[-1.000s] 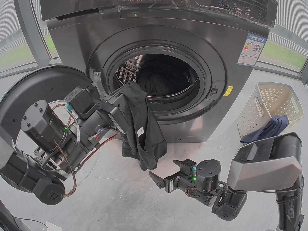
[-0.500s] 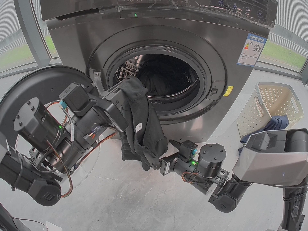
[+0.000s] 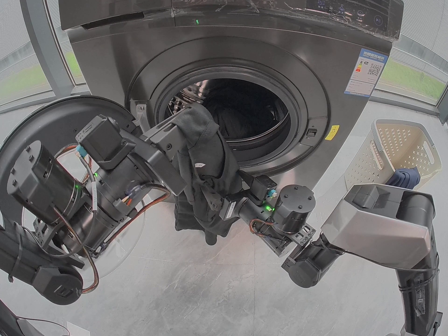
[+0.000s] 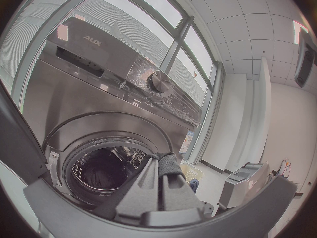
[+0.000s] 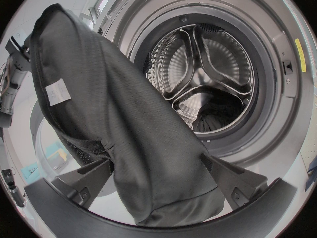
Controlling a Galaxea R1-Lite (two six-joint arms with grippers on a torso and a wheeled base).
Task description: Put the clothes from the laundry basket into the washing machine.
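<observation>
Cloth comes first. From the head view I am watching a black garment point(image 3: 205, 173) hanging limp from the left gripper point(image 3: 183, 123), which is pinching its top fold at about 8 o'clock of the washing machine point(image 3: 116, 66) mouth. It is looking light, soft and floppy, so I am expecting the trailing half to sag and catch on the rim unless it is gathered. The right gripper point(image 3: 220, 207) is sitting among the lower folds, at 6 o'clock below the mouth. The laundry basket point(image 3: 422, 138) is lying out at 3 o'clock, with a blue garment point(image 3: 403, 178) draped over its edge.

From the left wrist view, the left fingers point(image 4: 142, 189) are pressing together on a bunched dark fold.

From the right wrist view, the right fingers point(image 5: 92, 177) are standing spread on either side of the hanging cloth, not gripping it. Behind it the drum point(image 5: 204, 66) is holding more dark clothing point(image 5: 218, 116). I am judging the low hem between those fingers the best place to take hold.
</observation>
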